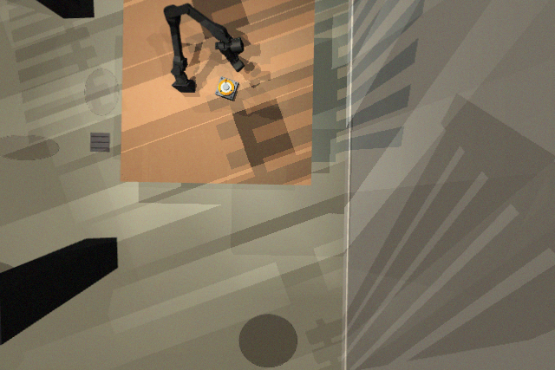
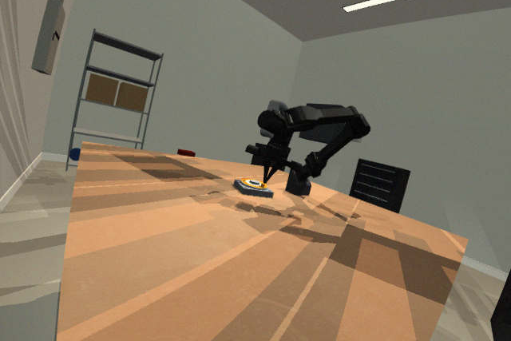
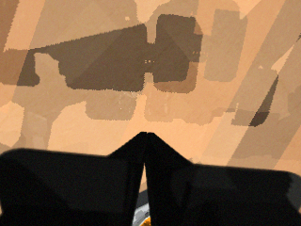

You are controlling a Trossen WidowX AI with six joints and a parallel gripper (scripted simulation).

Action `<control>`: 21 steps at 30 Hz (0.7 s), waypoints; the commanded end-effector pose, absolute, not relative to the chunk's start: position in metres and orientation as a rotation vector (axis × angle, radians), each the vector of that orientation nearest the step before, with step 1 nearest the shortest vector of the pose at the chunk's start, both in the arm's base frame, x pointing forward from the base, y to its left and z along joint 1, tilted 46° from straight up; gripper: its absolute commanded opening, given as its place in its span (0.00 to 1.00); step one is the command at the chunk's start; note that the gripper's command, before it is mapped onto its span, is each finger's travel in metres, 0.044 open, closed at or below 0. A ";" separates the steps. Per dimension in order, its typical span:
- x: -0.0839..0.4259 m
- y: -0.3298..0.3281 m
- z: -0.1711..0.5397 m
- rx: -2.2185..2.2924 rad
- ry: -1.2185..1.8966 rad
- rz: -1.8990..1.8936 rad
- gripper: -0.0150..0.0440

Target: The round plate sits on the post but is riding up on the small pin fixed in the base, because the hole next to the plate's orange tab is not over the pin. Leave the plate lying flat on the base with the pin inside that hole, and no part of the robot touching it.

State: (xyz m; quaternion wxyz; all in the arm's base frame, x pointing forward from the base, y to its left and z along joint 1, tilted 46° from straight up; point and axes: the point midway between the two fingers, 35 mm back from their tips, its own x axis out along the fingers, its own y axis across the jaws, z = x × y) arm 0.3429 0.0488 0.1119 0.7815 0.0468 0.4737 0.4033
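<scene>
On the left of the exterior view a metal shelf unit (image 2: 113, 93) is seen against the wall, with two brown boxes (image 2: 116, 93) on one shelf. Further right, on the wooden tabletop (image 2: 173, 255), a grey square base (image 2: 252, 189) is found carrying the round plate (image 2: 252, 183), whose orange rim is visible; whether it lies flat or tilted cannot be told at this size. The tool (image 2: 264, 180) is pointed down at the plate's right side, its tip at or just above the rim; contact cannot be judged. Its fingers are closed fully together in the wrist view, with nothing held between them. To the right, the black arm (image 2: 326, 122) is bent over its mount.
</scene>
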 end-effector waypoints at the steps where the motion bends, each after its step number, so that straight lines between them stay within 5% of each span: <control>1: 0.307 0.001 0.072 0.465 1.304 0.672 0.25; 21: 0.284 -0.002 0.043 0.675 1.430 0.564 0.25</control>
